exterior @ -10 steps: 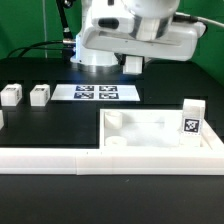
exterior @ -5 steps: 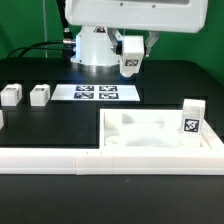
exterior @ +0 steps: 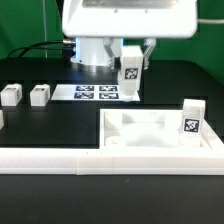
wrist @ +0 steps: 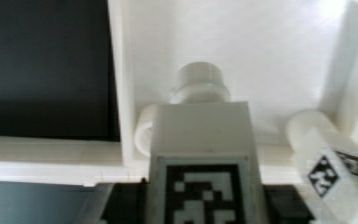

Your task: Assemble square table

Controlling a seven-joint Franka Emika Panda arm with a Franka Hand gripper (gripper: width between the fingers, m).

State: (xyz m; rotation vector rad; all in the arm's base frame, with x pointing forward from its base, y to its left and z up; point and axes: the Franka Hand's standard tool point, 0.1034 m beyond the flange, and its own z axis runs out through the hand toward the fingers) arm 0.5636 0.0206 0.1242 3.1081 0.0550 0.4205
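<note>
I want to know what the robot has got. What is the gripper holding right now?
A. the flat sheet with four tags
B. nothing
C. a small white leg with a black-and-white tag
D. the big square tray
C: the gripper is shut around a small white tagged leg, while the square top and the marker board lie flat with nothing gripping them.

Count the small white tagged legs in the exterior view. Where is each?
4. Two legs lie side by side at the exterior view's left; one leg is held in the fingers; one stands at the table top's right end. More may be hidden.
</note>
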